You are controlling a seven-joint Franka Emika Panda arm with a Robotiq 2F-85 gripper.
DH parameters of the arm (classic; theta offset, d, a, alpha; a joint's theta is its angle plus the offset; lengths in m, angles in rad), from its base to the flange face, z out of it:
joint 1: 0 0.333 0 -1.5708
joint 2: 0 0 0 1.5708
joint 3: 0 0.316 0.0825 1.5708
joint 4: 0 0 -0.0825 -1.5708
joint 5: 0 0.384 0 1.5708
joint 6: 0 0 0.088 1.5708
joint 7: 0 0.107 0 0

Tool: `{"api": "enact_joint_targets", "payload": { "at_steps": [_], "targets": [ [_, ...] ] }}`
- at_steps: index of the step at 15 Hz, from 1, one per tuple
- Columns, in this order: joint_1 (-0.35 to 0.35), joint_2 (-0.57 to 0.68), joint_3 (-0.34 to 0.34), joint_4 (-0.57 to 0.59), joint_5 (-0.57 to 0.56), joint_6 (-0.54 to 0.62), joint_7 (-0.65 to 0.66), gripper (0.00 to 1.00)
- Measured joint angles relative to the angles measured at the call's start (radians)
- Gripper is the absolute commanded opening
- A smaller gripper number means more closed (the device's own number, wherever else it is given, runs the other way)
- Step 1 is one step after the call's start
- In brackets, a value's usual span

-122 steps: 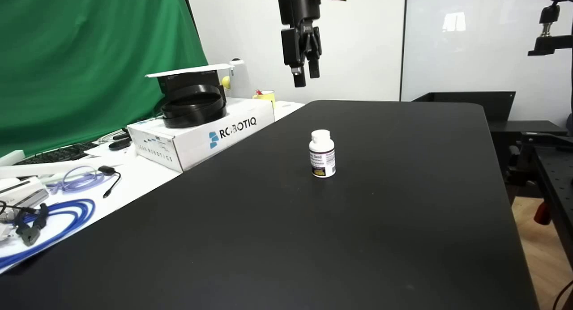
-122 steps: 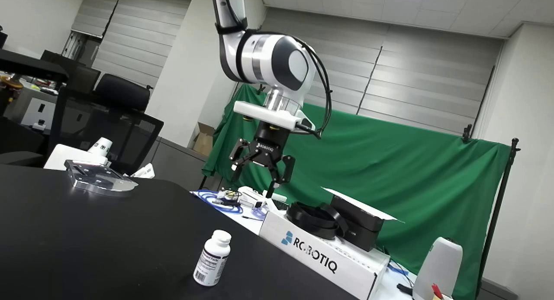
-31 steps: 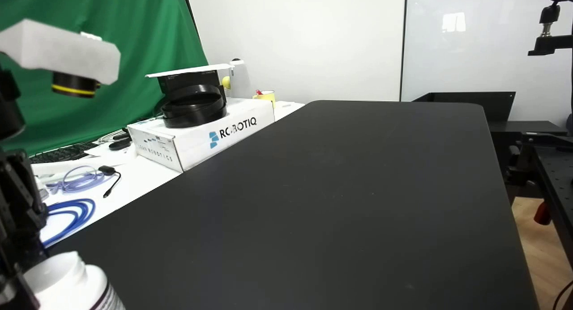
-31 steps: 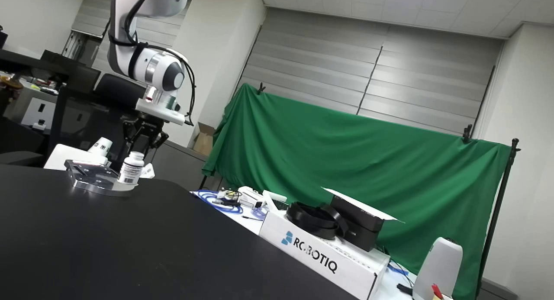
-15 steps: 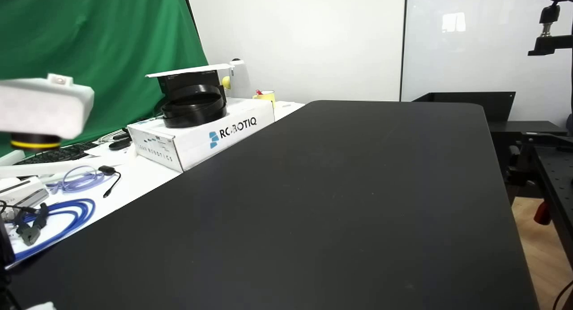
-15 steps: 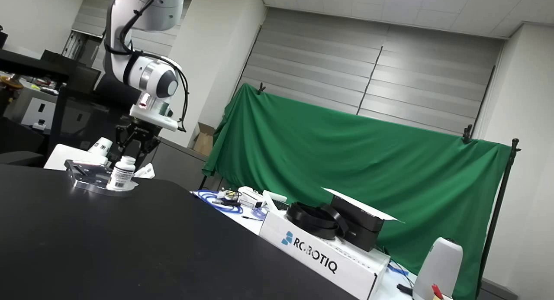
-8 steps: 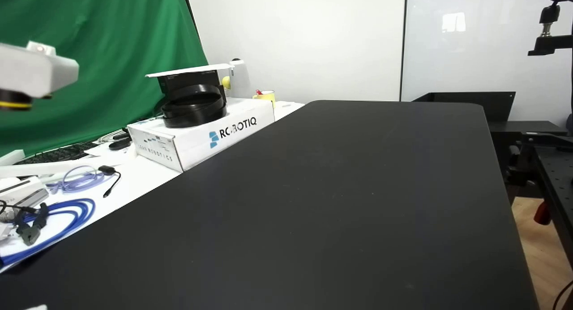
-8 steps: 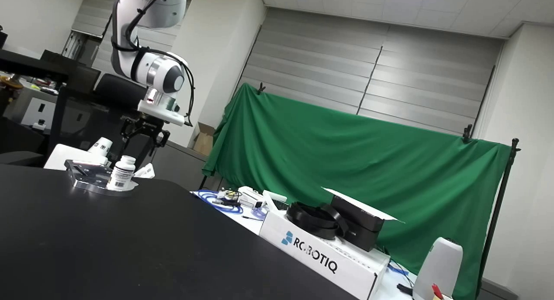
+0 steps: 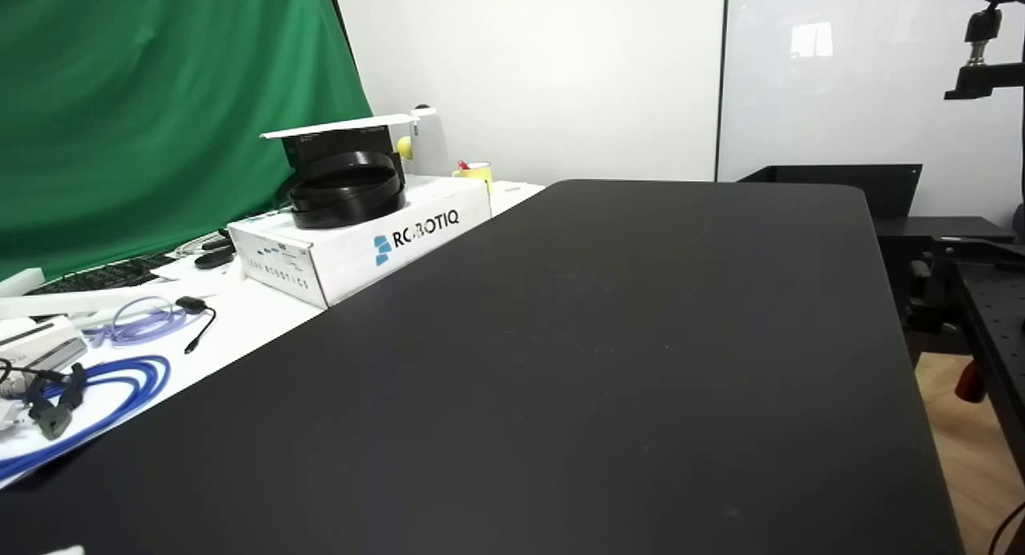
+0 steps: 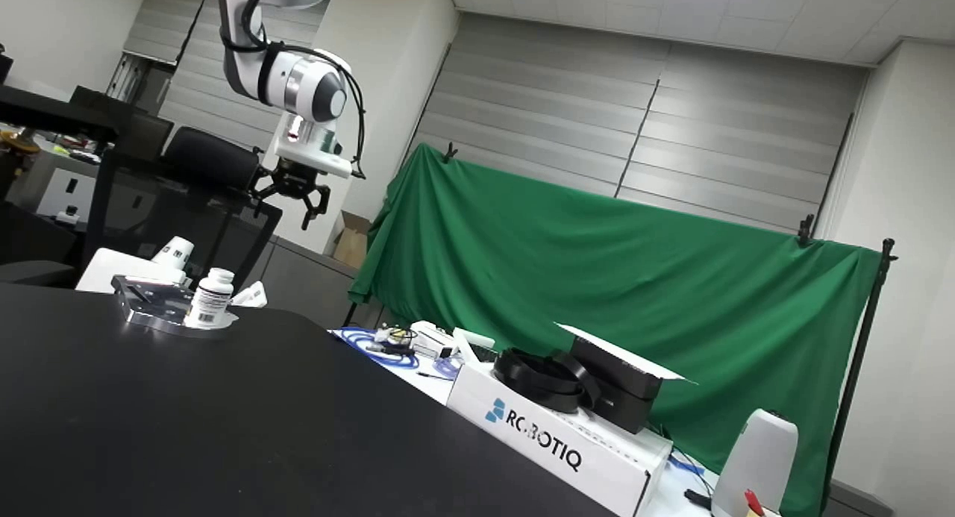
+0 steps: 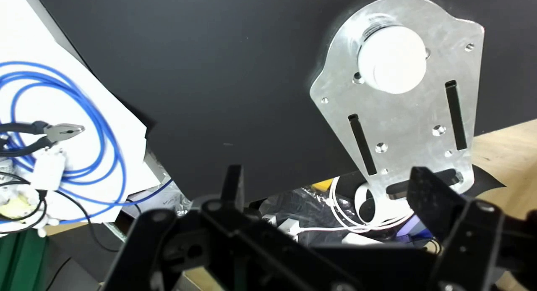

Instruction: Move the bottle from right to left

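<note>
The bottle (image 10: pixel 210 301) is small and white with a white screw cap. It stands upright on a clear-looking metal plate (image 10: pixel 142 317) at the far end of the black table. In the wrist view the bottle (image 11: pixel 393 60) shows from above, cap toward the camera, on the plate's rounded end (image 11: pixel 411 114). A white sliver at the bottom left of an exterior view (image 9: pixel 68 550) may be its cap. My gripper (image 10: pixel 282 218) is open and empty, above and apart from the bottle. In the wrist view its fingers (image 11: pixel 326 171) are wide apart with nothing between them.
The black table (image 9: pixel 600 339) has a side table along it with a white Robotiq box (image 9: pixel 400 235), black straps and blue cables (image 9: pixel 148 379). Pliers (image 11: pixel 63 132) lie by the cables. White objects (image 10: pixel 123 272) and a chair (image 10: pixel 179 204) stand behind the plate.
The bottle has gone from the table near the Robotiq box to the metal plate. In the last second my gripper has opened, left the bottle and risen, leaving one exterior view.
</note>
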Motion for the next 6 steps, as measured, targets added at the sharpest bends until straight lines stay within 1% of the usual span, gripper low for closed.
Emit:
{"api": "enact_joint_targets", "payload": {
  "at_steps": [2,6],
  "targets": [
    [-0.002,-0.014,0.000,-0.002,0.000,-0.006,-0.002,1.00],
    [0.002,0.007,0.000,-0.002,0.000,0.000,-0.002,1.00]
  ]
}}
